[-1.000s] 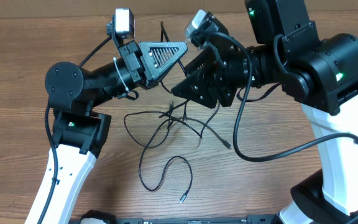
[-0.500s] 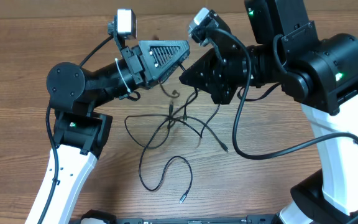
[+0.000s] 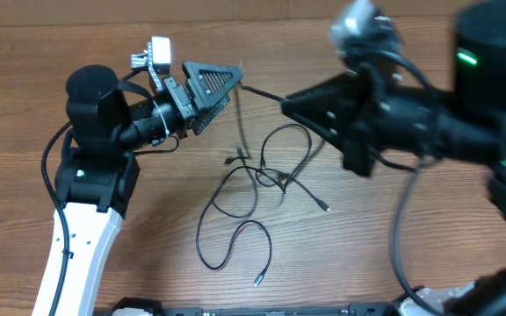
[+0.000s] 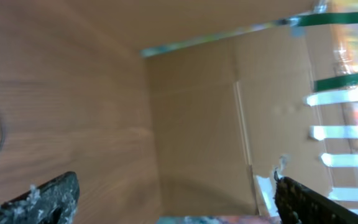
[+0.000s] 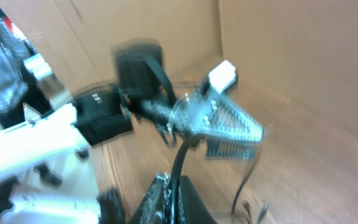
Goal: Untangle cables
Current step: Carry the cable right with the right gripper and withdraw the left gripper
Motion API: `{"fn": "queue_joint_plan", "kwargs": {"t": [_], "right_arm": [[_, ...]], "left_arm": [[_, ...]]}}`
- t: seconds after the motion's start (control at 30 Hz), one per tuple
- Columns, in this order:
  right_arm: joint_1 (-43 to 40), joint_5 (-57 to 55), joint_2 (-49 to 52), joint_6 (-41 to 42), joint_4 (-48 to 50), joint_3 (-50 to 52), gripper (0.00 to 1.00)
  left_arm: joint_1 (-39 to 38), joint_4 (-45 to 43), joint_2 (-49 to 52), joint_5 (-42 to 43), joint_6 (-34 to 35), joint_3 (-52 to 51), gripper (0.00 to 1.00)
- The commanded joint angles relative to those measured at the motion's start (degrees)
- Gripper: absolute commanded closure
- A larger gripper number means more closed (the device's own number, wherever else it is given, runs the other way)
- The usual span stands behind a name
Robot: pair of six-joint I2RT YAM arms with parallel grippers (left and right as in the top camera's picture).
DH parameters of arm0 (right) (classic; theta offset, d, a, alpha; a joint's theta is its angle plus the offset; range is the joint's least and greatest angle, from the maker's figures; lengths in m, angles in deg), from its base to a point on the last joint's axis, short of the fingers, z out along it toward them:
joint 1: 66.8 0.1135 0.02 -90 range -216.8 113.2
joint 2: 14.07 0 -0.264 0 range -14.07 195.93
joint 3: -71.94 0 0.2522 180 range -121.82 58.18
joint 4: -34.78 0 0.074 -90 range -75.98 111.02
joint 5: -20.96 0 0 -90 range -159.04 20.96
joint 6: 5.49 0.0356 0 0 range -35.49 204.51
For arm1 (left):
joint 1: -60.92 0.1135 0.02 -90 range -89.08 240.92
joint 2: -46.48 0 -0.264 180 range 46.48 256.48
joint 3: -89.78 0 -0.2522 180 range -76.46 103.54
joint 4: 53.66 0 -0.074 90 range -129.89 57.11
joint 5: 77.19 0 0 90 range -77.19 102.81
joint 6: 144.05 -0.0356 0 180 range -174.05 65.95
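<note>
The cables lie as a loose tangle of thin black cords on the wooden table, with small plugs at their ends. One cord hangs slack by the left gripper's fingertips and runs from there to my right gripper, which is shut on it; the right wrist view shows the black cord pinched between the closed jaws of that gripper. My left gripper hovers at the back left of the tangle. In the left wrist view it stands wide open, with nothing between its fingers.
A cardboard wall stands along the table's far edge. The left arm's base sits at the left, the right arm fills the right side. One free cable end lies near the front edge.
The left gripper has opened and let go, pulling back to the left. The right gripper closed on a cord and moved right, drawing it away and spreading the tangle.
</note>
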Motion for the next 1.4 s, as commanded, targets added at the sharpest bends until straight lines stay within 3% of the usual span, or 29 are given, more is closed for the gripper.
{"fn": "queue_joint_plan", "kwargs": {"t": [0.0, 0.33, 0.57, 0.63, 0.7, 0.87, 0.97, 1.37], "right_arm": [[0.5, -4.3, -3.9, 7.0, 3.9, -0.5, 0.96], [0.5, -23.4, -6.2, 15.3, 12.5, -0.5, 0.96], [0.5, -50.1, -4.8, 16.3, 6.3, -0.5, 0.96], [-0.7, -62.2, -3.7, 16.7, 1.5, -0.5, 0.96], [-2.8, -65.1, -3.3, 16.9, -0.6, -0.5, 0.96], [-12.5, -67.7, -2.1, 19.8, -5.2, -0.5, 0.96], [-22.9, -67.7, -1.2, 21.4, -8.3, -0.5, 0.96], [-54.4, -63.1, 2.7, 28.9, -10.6, -0.4, 0.96]], "left_arm": [[0.3, 7.8, -0.7, -3.3, -13.3, 0.8, 0.00], [0.3, 23.2, -0.7, -8.5, -25.9, 0.8, 0.00], [0.2, 29.8, -0.7, -8.9, -39.0, 0.8, 0.00], [0.2, 35.5, -0.7, -15.1, -43.5, 0.8, 0.00], [0.2, 38.0, -0.7, -20.3, -43.5, 0.8, 0.00], [0.2, 41.7, -0.7, -30.5, -43.5, 0.8, 0.00], [0.2, 42.3, -0.7, -34.3, -43.5, 0.8, 0.00], [0.2, 42.3, -0.7, -35.2, -43.5, 0.8, 0.00]]}}
